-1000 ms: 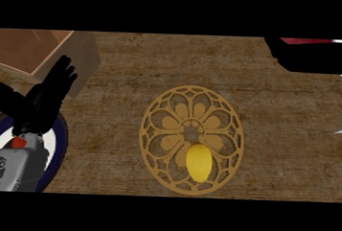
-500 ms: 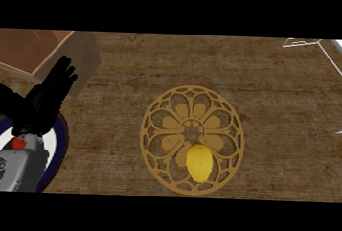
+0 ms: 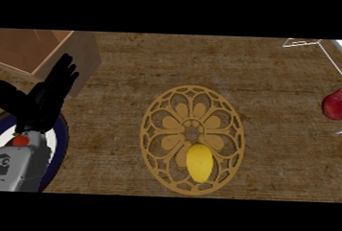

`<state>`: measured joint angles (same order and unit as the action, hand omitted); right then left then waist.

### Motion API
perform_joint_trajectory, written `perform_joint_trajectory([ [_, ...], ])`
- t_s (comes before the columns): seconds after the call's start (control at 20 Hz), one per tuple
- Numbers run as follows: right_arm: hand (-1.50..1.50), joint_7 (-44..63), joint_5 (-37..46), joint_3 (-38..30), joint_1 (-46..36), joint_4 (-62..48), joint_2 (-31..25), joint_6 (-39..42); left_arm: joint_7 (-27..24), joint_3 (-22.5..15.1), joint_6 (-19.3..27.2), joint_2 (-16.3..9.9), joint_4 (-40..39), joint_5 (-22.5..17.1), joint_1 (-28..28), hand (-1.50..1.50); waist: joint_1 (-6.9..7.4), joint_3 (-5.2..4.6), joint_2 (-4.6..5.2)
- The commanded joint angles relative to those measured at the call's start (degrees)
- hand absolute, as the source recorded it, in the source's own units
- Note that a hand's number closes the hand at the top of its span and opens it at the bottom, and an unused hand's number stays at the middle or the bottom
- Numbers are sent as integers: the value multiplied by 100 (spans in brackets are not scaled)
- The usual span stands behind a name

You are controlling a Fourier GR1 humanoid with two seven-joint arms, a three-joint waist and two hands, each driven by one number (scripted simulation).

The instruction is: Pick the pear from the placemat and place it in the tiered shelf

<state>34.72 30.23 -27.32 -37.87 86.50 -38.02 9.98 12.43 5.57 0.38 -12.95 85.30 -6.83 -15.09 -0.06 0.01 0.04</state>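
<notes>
Brown counter surface (image 3: 271, 159), wooden with a streaky grain, fills the head view. At centre lies the placemat (image 3: 192, 139): an oval of tan openwork, cut in a flower-and-lattice pattern with the counter showing through the gaps. The pear (image 3: 199, 162), smooth, yellow and elongated, rests on the lower part of the placemat, lengthwise along its long axis, untouched by either hand.

At the left edge the left hand (image 3: 45, 99) shows, black, fingers straight and spread apart, thumb out to the side, holding nothing; it stands well apart from the pear. Its grey forearm (image 3: 15, 167) enters from the lower left, over a round plate (image 3: 59, 152) with a dark blue rim. A light brown box (image 3: 31, 50) with flat panels sits at the upper left corner.

At the right edge, a glossy red rounded fruit (image 3: 337, 103) and thin pale wire-like bars (image 3: 307, 43) are partly visible; what structure they belong to cannot be told. The right hand is out of sight.
</notes>
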Motion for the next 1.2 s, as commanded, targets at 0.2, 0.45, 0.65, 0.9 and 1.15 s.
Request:
perform_joint_trajectory([
  [0.2, 150, -1526, -400, -667, 519, -1196, -466, -264, 119, -39, 30, 134, 6, 39, -74, 0, 15, 1, 1],
  [0.45, 150, -1676, -422, -480, 223, -1794, -699, -370, -21, 219, -137, -27, -345, -32, -312, 0, 16, -2, 4],
  [0.65, 150, -1950, -488, -508, 395, -1963, -772, -462, 386, 103, -111, 2, 546, -48, 125, 0, 35, -1, -10],
  [0.9, -150, -1694, -191, -790, 164, -2997, -1034, -1109, 73, 228, -310, -47, -167, -139, -182, 0, 65, -2, 20],
  [1.15, -150, -3296, -255, -952, -134, -4326, -1013, -2068, -26, 76, -265, 40, -155, 57, -141, 0, 118, 6, 37],
])
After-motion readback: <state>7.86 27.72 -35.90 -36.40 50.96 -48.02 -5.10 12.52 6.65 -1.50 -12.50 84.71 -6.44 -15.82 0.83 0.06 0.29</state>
